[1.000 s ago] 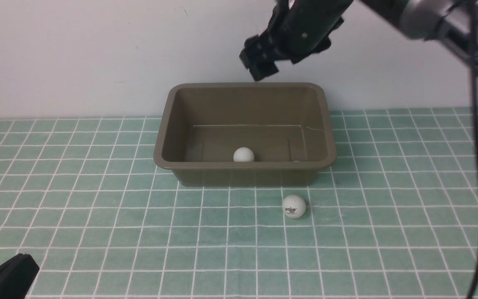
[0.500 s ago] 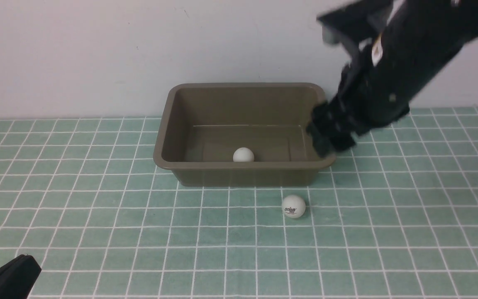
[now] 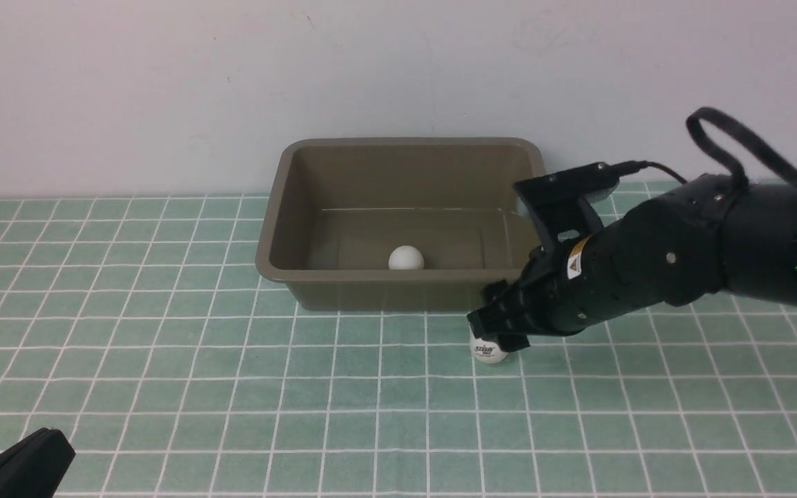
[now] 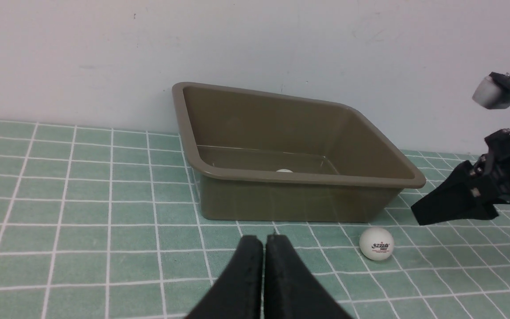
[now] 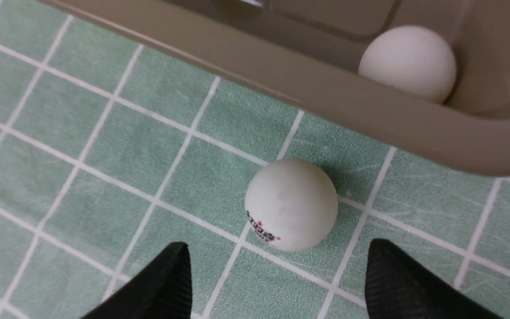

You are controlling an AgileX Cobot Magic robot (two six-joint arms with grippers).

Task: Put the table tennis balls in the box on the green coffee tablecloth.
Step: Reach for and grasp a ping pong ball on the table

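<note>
The olive-brown box (image 3: 281, 207) stands at the back of the mint-green checked tablecloth (image 3: 163, 360). One white ball (image 3: 406, 258) lies inside it by the near wall; it also shows in the right wrist view (image 5: 407, 62). A second ball (image 3: 490, 354) with a red-and-dark logo lies on the cloth just in front of the box, also in the left wrist view (image 4: 376, 243). My right gripper (image 3: 499, 330) is open just above this ball (image 5: 291, 204), fingertips (image 5: 171, 274) on either side of it. My left gripper (image 4: 264, 243) is shut and empty, held well above the table at the near left. A third ball is not in view.
A plain pale wall rises right behind the box. My right arm (image 3: 682, 256) reaches in low from the right, past the box's right end. The box rim (image 5: 281, 88) lies close to the logo ball.
My right arm swung from high above the box's back rim, down and to the right, then lowered over the logo ball in front of the box. Both balls stayed put.
</note>
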